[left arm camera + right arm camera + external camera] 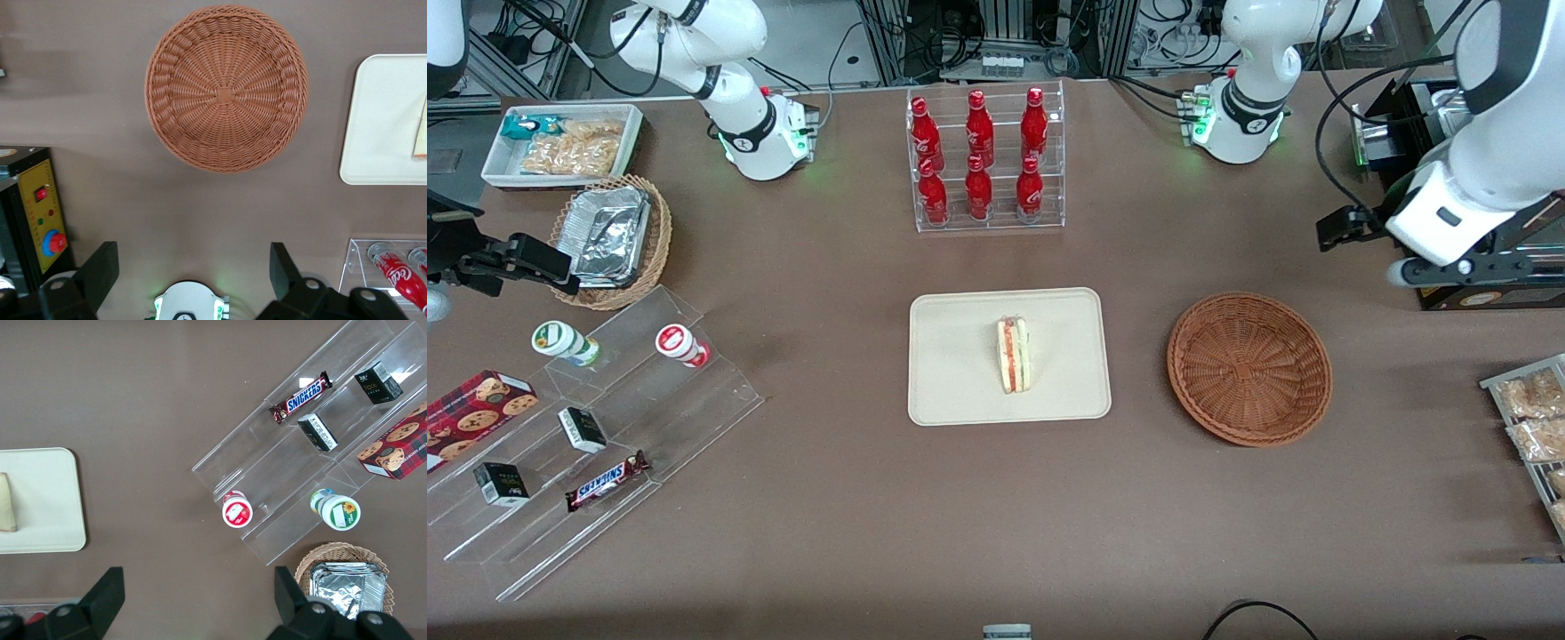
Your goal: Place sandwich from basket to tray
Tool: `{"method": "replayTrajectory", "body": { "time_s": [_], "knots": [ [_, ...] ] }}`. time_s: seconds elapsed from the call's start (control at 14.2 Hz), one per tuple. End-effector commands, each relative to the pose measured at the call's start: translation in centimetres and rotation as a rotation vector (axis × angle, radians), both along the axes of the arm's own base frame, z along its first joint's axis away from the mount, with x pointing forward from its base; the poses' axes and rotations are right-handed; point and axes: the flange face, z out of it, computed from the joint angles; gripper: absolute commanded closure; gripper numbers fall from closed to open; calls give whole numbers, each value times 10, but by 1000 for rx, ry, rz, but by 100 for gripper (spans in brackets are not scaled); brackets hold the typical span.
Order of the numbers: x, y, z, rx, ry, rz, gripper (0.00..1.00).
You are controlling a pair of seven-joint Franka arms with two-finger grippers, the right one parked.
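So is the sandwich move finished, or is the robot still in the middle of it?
It looks finished. The sandwich lies on the tray, and the basket holds nothing. The claw is open, grips nothing, and hangs above the table beside the basket, farther from the front camera than it. Nothing seems left to do except perhaps parking the arm.
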Motion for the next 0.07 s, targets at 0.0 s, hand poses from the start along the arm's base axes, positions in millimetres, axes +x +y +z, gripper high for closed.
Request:
{"method": "replayTrajectory", "body": {
  "time_s": [0.0],
  "knots": [
    [-10,8,23,8,-22,-13,0]
  ]
}}
